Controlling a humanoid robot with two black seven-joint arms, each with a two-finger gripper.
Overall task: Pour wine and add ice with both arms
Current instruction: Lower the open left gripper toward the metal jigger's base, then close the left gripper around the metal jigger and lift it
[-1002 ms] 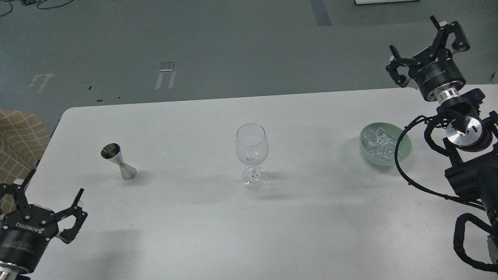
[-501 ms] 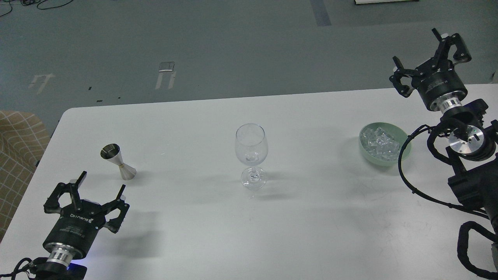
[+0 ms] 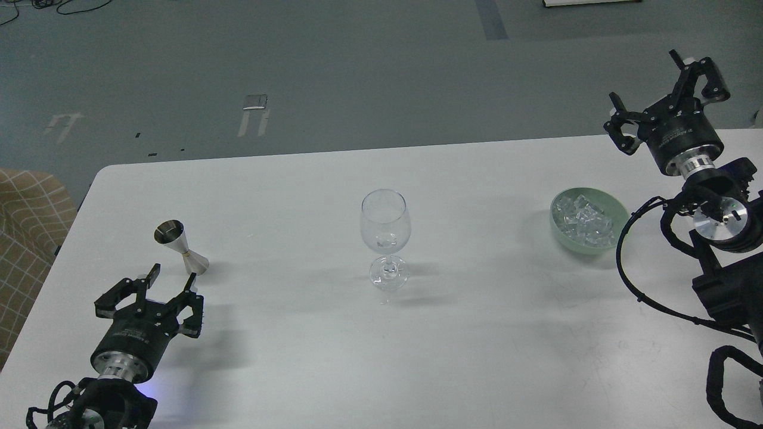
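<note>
A clear wine glass point(image 3: 385, 232) stands upright at the table's middle; something clear, an ice cube or a little liquid, sits in its bowl. A steel jigger point(image 3: 180, 247) stands at the left; any wine in it does not show. A pale green bowl point(image 3: 617, 211) at the right holds several clear ice cubes point(image 3: 583, 223). My left gripper point(image 3: 171, 281) is open and empty, just in front of the jigger. My right gripper point(image 3: 647, 80) is open and empty, raised behind and to the right of the bowl.
The white table point(image 3: 489, 345) ends at a far edge behind the glass and bowl. A tan checked chair point(image 3: 24, 208) stands off the table's left edge. Black cables point(image 3: 626, 268) loop from my right arm beside the bowl.
My left gripper has come down and forward from the lower left corner toward the jigger. My right gripper has drifted slightly right. Glass, jigger and bowl have not moved.
</note>
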